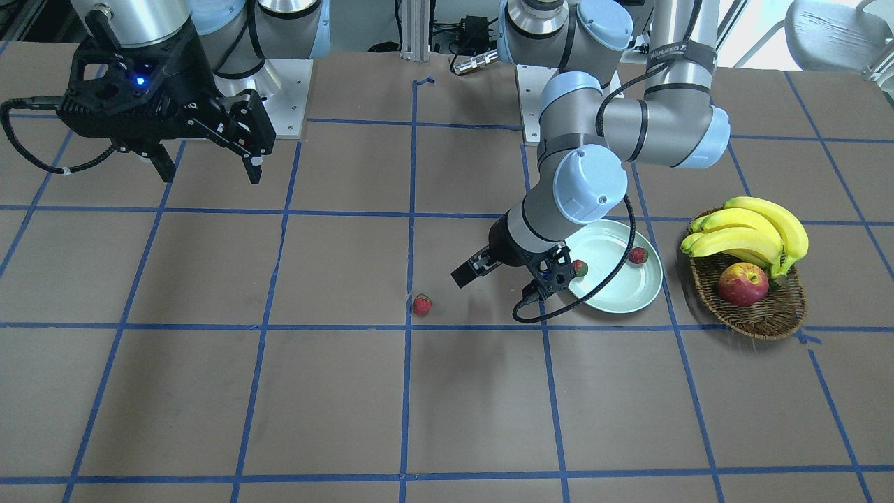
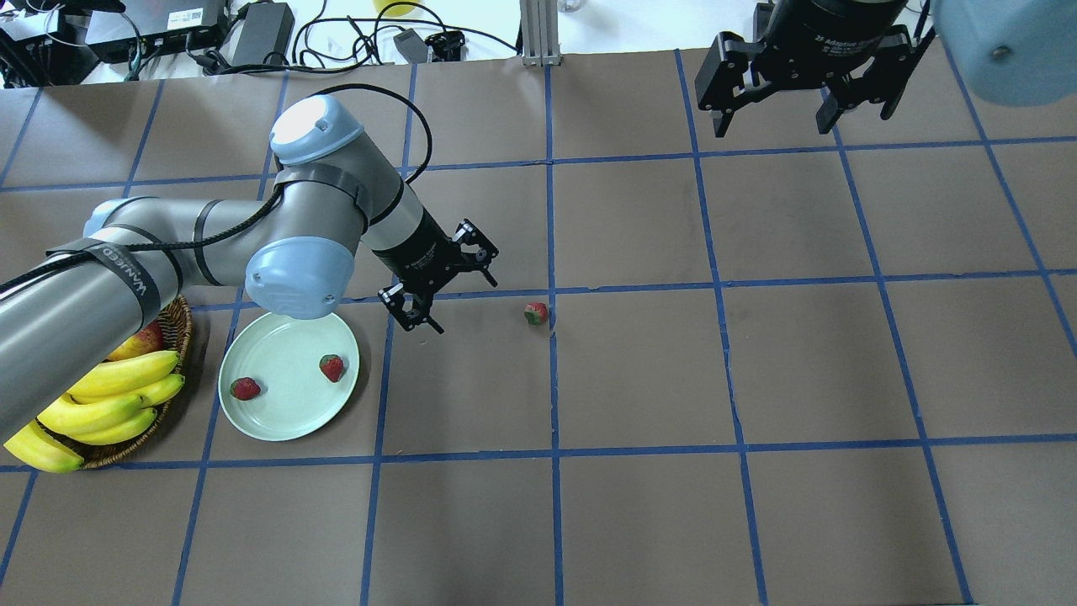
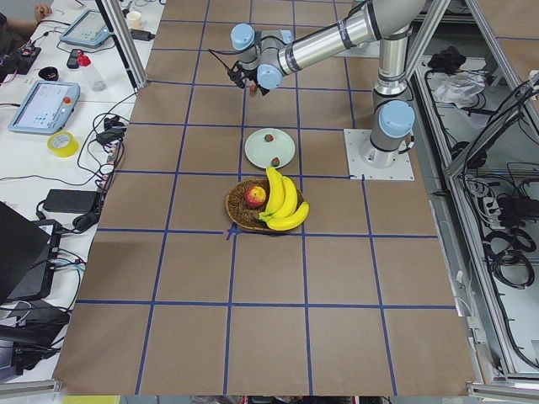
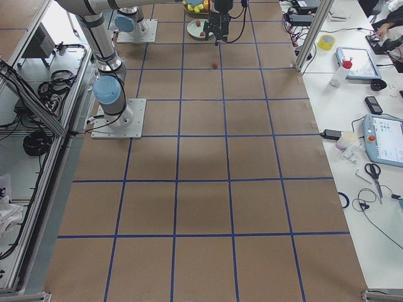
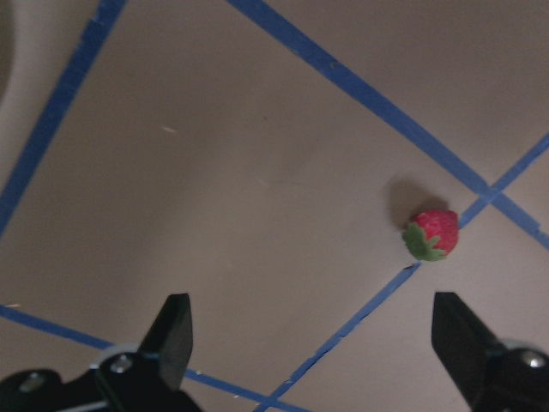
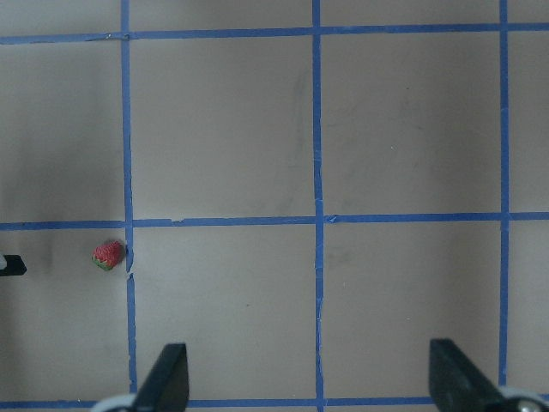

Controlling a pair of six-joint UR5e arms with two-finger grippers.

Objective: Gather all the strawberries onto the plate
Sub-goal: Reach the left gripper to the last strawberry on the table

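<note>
Left gripper [image 5: 310, 300], jaws spread, empty | stray strawberry [image 5: 433, 233] at its two o'clock, wrist view | right gripper [image 2: 774, 126], also open, well apart.

1 ea. plate [image 2: 286, 408], basket [image 1: 760, 318], apple [image 1: 743, 284], banana bunch [image 1: 754, 234]; 3 strawberries [image 2: 536, 314] [image 2: 331, 367] [image 2: 245, 388]; 2 tools [image 2: 467, 307] [image 2: 774, 130].

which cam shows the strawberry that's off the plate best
The left wrist view: the loose strawberry is large, unblocked, leaves visible, beside a tape crossing. Overhead, front and right wrist views show it small; exterior right, a mere speck.
</note>
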